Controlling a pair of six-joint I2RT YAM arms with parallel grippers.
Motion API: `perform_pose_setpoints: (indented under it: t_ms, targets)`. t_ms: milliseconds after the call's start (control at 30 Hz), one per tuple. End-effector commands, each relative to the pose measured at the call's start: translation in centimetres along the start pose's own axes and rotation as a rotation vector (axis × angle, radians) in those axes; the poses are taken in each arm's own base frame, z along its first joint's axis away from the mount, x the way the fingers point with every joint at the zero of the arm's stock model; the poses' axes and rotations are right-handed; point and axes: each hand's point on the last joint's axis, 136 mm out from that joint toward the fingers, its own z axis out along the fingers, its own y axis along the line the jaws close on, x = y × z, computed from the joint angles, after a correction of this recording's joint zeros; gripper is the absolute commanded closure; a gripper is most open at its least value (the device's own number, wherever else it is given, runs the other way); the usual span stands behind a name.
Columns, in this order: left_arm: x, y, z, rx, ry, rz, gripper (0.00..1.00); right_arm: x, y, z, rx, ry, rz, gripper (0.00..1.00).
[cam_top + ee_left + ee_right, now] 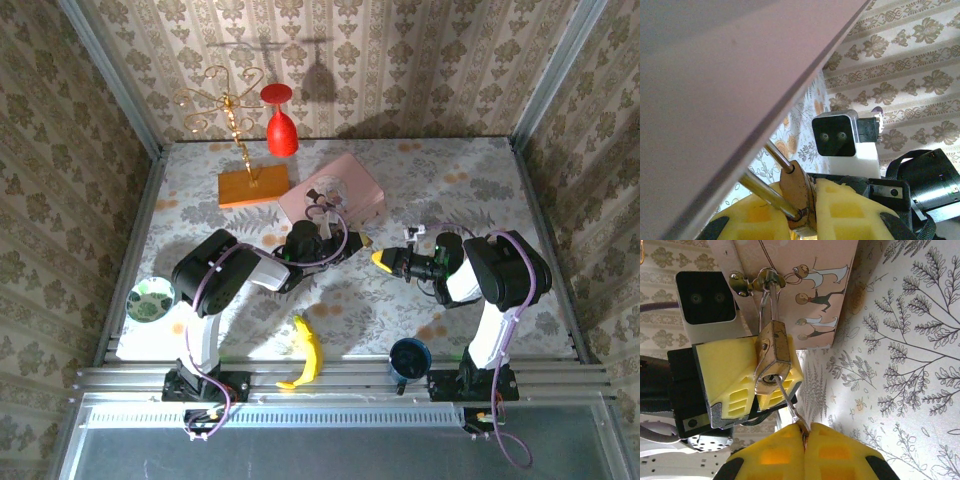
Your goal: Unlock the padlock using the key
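Bracing padlock [772, 357] for the key [788, 402]
Left gripper [807, 212] clamps its body; right gripper [806, 435] pinches the key at the keyhole.

The top external camera is looking down from above and behind the arm bases over the whole table [450, 180]. The left wrist camera is peering from very close past the pink box [715, 75] at the padlock [796, 192] and the right arm's camera [835, 135]. The right wrist camera is facing that same padlock [772, 357] and the left arm's camera [707, 295].

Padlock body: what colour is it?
The padlock body is pale gold metal; the right wrist view shows it best.
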Motion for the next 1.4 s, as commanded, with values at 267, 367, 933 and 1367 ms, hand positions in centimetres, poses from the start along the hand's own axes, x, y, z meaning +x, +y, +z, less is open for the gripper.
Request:
perform_pose_setpoints:
  t_ms: [267,367,933,1367]
  targets:
    - [0.8,-3.4,0.0,0.136,0.055,0.013,1.0,-2.4,1.2,1.1,-0.034,0.022,0.141,1.0]
    - [1.0,-3.3,-0.1,0.134,0.061,0.012,1.0,-2.4,1.2,1.0,-0.036,0.039,0.178,1.0]
    - [3.2,-2.8,-0.5,0.105,0.15,0.013,1.0,-2.3,0.8,-0.2,0.021,0.214,0.306,1.0]
    - [4.4,-3.5,0.0,0.104,0.209,0.017,1.0,-2.8,1.6,-0.7,0.08,0.179,0.251,1.0]
